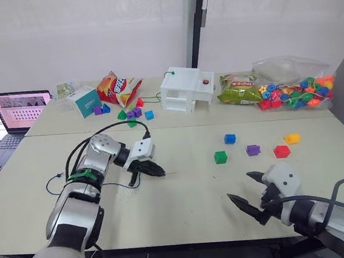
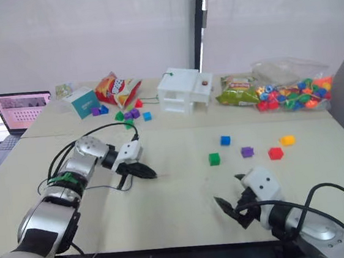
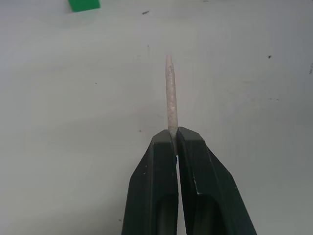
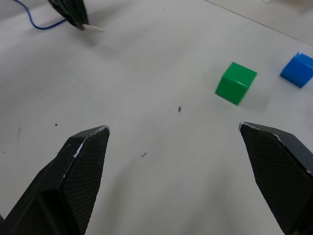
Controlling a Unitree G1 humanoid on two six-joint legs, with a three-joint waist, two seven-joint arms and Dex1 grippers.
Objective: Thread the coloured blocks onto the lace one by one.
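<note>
1. Head view: the left claw [image 1: 154, 170] pinches the thin blue lace [image 1: 53, 178], which trails over the pale desk [image 1: 185, 195]. The right claw [image 1: 248, 194] hangs spread wide, holding nothing, near five small plastic cube blocks: green [image 1: 220, 157], blue [image 1: 230, 139], purple [image 1: 253, 150], red [image 1: 281, 151], yellow-orange [image 1: 292, 138].
2. Left wrist view: shut fingers [image 3: 155, 186] clamp the lace's pale stiff tip [image 3: 170, 95].
3. Right wrist view: the green block [image 4: 235, 82] lies ahead between the spread fingers [image 4: 80, 166].

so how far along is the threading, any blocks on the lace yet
None threaded yet. The left hand is shut on the lace, pale tip sticking out ready. The right hand is open and empty, short of the green block. Blue, purple, red and yellow-orange blocks lie loose on the table.
</note>
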